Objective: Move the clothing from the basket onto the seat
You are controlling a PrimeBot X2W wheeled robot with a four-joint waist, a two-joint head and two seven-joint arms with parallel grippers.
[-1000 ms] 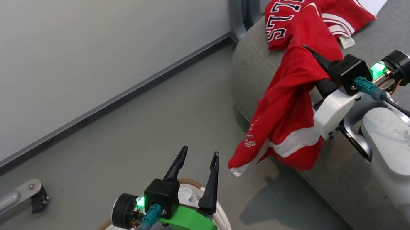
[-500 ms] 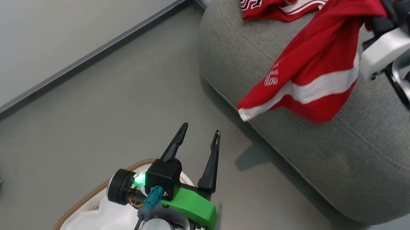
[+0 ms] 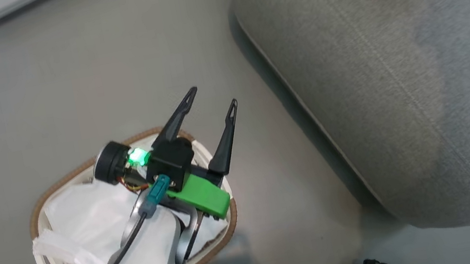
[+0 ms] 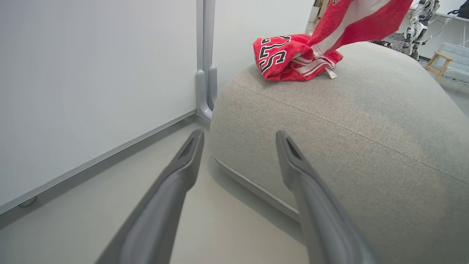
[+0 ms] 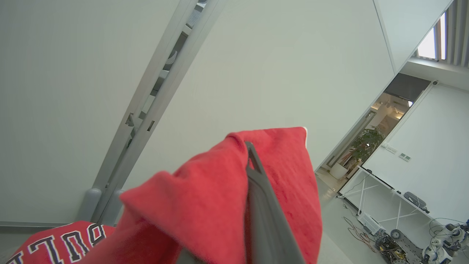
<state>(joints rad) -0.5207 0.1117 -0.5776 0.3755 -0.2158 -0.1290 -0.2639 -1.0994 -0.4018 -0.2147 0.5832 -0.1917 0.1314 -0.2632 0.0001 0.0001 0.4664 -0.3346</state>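
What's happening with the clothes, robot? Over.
Left claw open above basket. Right claw shut on red garment, hanging over seat. Lettered garment lies on seat. Nothing blocking.

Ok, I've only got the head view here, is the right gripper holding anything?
Observer: Yes. In the right wrist view the right gripper is shut on a red garment, which drapes over it.
Operator: Is that one down on the seat?
Observer: No. The left wrist view shows it hanging above the seat, its lower end near the lettered garment.
Operator: Where's the lettered one lying?
Observer: Bunched on the seat's far corner, near the grey wall post.
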